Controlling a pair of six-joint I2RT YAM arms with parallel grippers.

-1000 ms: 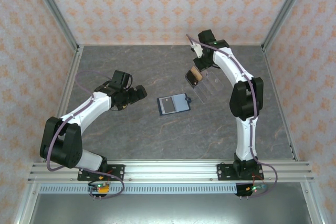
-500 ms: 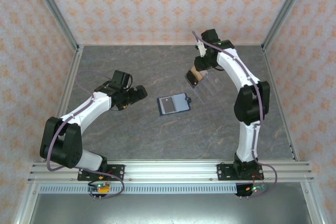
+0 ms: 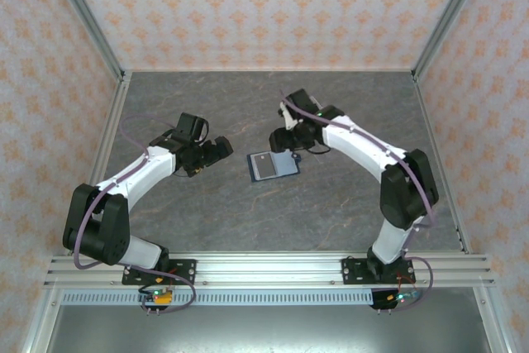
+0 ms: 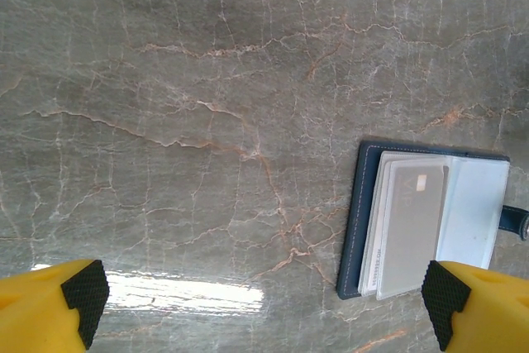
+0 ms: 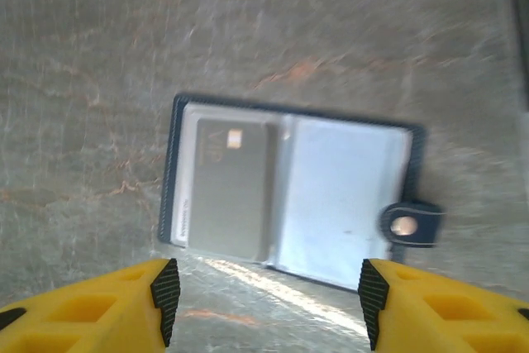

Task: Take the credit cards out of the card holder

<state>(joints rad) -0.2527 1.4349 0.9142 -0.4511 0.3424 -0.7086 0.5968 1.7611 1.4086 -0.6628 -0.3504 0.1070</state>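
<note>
The card holder [image 3: 273,164] lies open and flat near the middle of the desk [image 3: 207,204], its tab clasp [image 5: 411,225] sticking out from one edge; a grey card [image 5: 231,188] sits in one inner pocket, and in the left wrist view pale edges layered beside it suggest more than one card stacked there; the other pocket [image 5: 347,196] looks bare. So the task is not finished by my reading: at least this card, and probably others under it, has to come out; how many credit cards are already out I cannot tell.

The right tool [image 5: 269,303] hangs just above the holder, released, fingers apart with nothing between them; it seems placed for the next pick. The left tool [image 3: 216,148] is near the holder's left side, spread wide and grasping nothing; it may be needed to pin the holder down.
</note>
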